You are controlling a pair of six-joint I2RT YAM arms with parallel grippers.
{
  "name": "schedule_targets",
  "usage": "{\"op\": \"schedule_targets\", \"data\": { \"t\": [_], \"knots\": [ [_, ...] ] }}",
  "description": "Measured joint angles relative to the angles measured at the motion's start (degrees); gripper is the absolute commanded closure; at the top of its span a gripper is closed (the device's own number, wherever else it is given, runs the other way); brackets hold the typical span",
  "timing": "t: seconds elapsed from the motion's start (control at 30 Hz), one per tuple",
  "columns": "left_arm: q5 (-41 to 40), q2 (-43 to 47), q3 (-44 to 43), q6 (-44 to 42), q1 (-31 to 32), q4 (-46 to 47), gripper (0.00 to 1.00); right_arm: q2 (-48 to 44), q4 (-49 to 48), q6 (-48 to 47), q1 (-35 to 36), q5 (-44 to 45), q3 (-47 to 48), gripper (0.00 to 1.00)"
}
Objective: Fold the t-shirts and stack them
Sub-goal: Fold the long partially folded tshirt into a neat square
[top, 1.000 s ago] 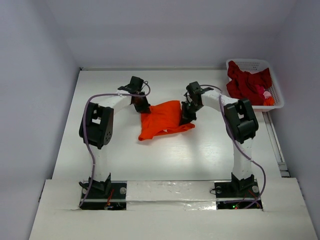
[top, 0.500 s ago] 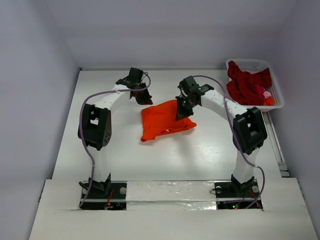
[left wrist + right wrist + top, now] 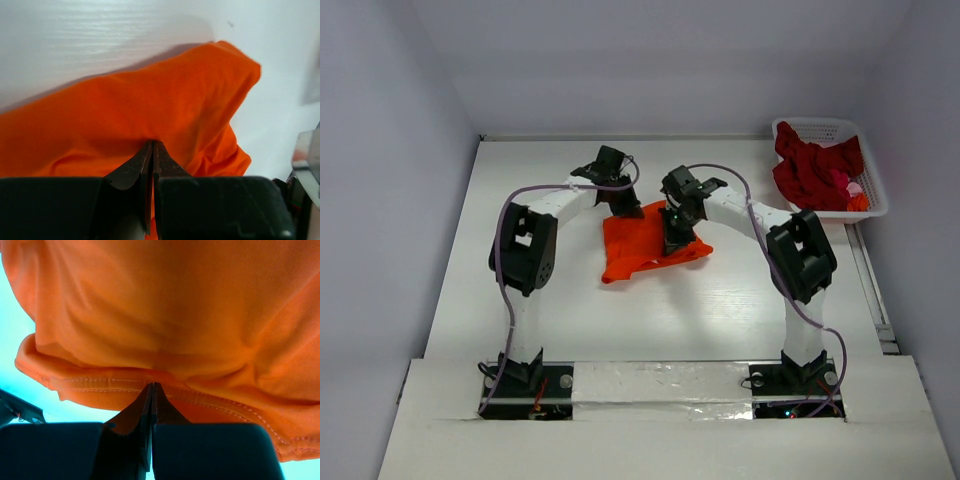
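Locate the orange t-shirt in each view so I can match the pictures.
Top external: orange t-shirt mid-table, between left gripper and right gripper.
Left wrist: orange t-shirt fills left and centre, pinched at the shut jaws.
Right wrist: orange t-shirt fills nearly the whole frame, hem at the shut jaws.
Shared landmark: white table under it; top of left wrist view, left edge of right wrist view.

Top view: you can see the fingertips of the left gripper [image 3: 152, 145] and the right gripper [image 3: 151, 386]; their own wrists do not cover them. Both wrist views cut the bright orange cloth t-shirt [image 3: 640, 250] off at the frame edges. In the white plastic lattice basket [image 3: 790, 128], at the far right corner of the white table [image 3: 740, 310], lies a dark red and pink cloth heap [image 3: 815, 165]: you cannot count its garments.
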State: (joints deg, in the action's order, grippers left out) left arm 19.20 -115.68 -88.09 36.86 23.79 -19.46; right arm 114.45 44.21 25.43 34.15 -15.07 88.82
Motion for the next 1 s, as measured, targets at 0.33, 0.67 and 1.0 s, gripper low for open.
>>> {"op": "schedule_targets", "data": {
  "t": [0.33, 0.67, 1.0],
  "knots": [
    [1.9, -5.4, 1.1, 1.6, 2.8, 2.4, 1.00, -0.1, -2.0, 0.0, 0.8, -0.1, -7.3, 1.00],
    [2.7, -5.6, 1.4, 2.1, 2.8, 3.4, 1.00, -0.7, -3.0, 0.3, 1.2, -0.3, -9.7, 1.00],
    [2.2, -5.6, 0.8, 2.0, 2.8, 2.3, 1.00, -4.7, 1.8, 0.2, 1.2, 0.2, 1.2, 1.00]
  ]
}}
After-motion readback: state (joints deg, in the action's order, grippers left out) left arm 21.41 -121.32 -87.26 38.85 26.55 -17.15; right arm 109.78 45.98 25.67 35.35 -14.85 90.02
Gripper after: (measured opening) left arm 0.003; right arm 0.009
